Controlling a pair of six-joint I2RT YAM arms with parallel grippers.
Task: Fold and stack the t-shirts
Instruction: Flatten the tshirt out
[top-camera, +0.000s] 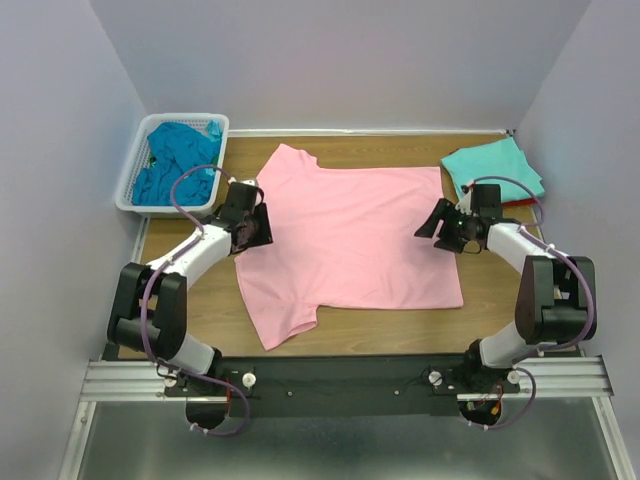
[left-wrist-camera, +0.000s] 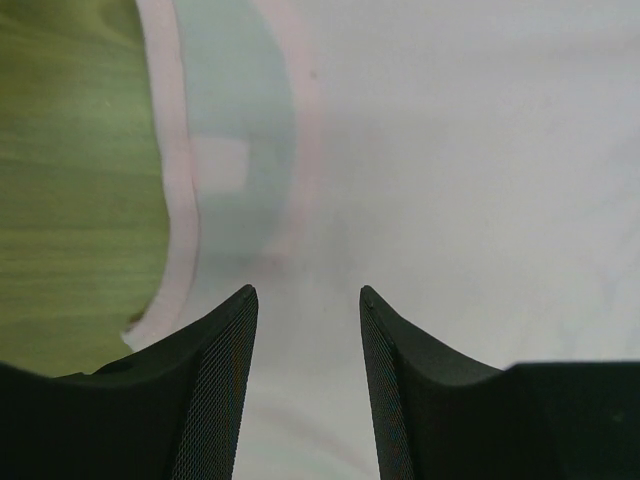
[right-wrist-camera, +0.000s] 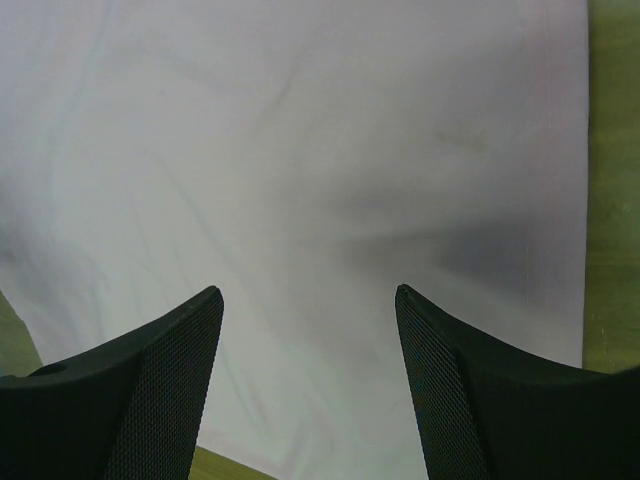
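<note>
In the middle of the worktop (top-camera: 200, 320) lay the light pink soft fabric t-shirt (top-camera: 350, 240), spread flat and unfolded, its collar (left-wrist-camera: 180, 200) toward the left edge. The left jaws hung narrowly parted and empty above the collar, the right jaws wide and empty near the hem (right-wrist-camera: 572, 150). The first fold seemed still to come, and next each pair would probably need to lower and pinch cloth.

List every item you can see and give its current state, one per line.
pink t-shirt: spread flat, unfolded
aqua t-shirt: folded, far right
blue shirts: crumpled in the basket
left gripper: open, over the pink t-shirt
right gripper: open, over the pink t-shirt
</note>
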